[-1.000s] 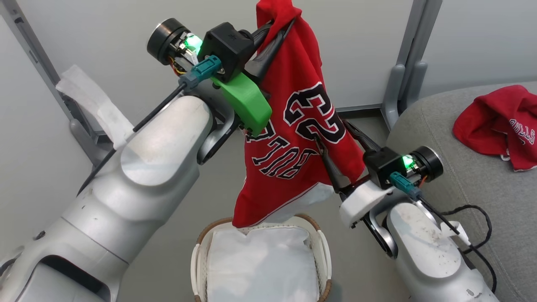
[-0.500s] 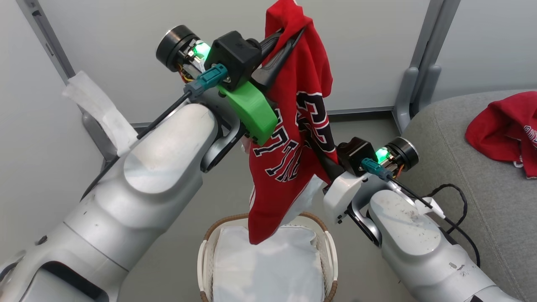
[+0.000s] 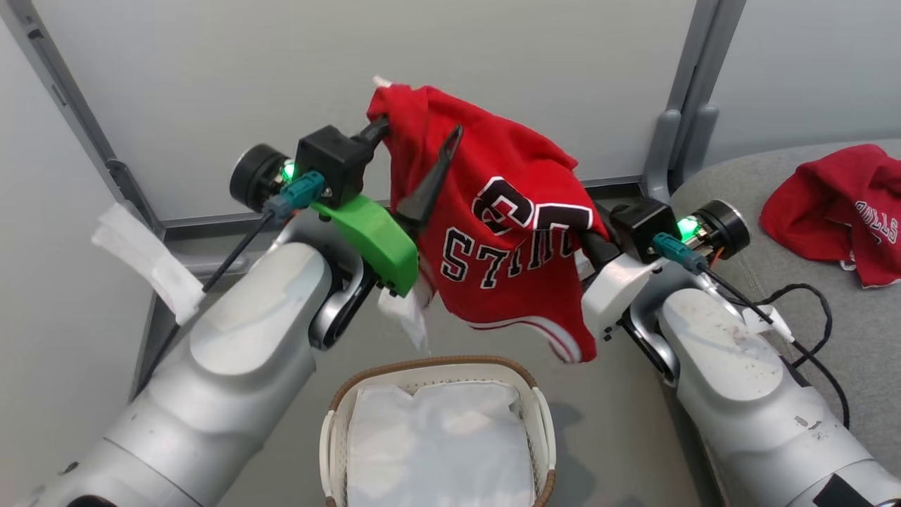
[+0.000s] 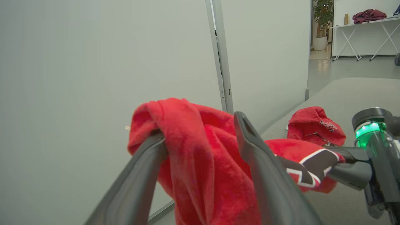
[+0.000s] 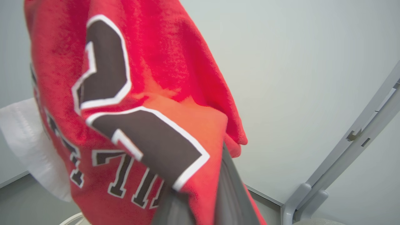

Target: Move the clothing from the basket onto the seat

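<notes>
While both arms are raised above the basket (image 3: 352,386), I count two red garments. One red jersey (image 3: 514,211), with black-and-white lettering and numbers, is strung in the air between my two grippers. A second red jersey (image 3: 830,204) lies crumpled on the grey seat cushion (image 3: 774,303) to my right. The left gripper (image 3: 420,130) has its two fingers spread apart: the upper end of the hanging jersey is draped over one finger, and the other finger stands bare in front of the cloth. The right gripper (image 3: 590,245) is clamped on the jersey's other end, its two fingers pressed together with fabric pinched between them. The jersey's lower edge dangles above the basket's far right corner, clear of the rim. I see one basket, on the floor between my forearms, with one white liner (image 3: 436,443) inside it
</notes>
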Available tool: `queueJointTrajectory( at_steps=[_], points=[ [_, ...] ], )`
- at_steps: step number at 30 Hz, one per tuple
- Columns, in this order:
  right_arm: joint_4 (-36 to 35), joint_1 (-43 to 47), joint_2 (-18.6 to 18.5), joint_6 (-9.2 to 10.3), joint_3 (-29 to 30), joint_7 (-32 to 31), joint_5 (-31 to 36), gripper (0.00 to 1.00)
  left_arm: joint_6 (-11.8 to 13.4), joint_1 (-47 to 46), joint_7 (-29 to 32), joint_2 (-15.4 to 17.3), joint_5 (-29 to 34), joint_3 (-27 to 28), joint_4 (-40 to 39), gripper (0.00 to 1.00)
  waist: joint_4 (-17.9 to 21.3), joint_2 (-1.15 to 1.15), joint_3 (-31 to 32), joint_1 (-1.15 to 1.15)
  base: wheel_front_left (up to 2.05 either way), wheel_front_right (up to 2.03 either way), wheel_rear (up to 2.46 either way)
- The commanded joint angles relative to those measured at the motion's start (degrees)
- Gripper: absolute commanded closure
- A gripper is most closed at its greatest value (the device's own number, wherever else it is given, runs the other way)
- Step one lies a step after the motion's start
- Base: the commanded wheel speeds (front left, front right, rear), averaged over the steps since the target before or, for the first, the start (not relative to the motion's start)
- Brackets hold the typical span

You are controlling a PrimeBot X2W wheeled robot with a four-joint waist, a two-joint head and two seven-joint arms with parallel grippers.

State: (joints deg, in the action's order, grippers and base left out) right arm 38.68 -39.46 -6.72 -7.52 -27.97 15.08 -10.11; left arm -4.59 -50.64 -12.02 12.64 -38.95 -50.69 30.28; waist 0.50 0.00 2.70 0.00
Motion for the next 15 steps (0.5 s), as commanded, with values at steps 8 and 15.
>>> queueJointTrajectory(
  at_steps=[8, 15],
  points=[
    [-0.48, -1.03, -3.73, 0.07, 3.55, 0.13, 1.24, 1.0, 0.32, 8.59, -2.09, -1.36, -0.86, -1.83, 0.87, 0.0, 4.41, 0.0, -0.41, 0.0, 0.0, 0.0, 0.0],
    [-0.04, -1.24, -6.6, 0.07, 5.77, 0.13, 2.06, 1.0, 1.35, 14.19, -3.07, -2.78, 0.44, -2.09, 0.74, 0.0, 10.7, 0.0, -1.94, 0.0, 0.0, 0.0, 0.0]
  ],
)
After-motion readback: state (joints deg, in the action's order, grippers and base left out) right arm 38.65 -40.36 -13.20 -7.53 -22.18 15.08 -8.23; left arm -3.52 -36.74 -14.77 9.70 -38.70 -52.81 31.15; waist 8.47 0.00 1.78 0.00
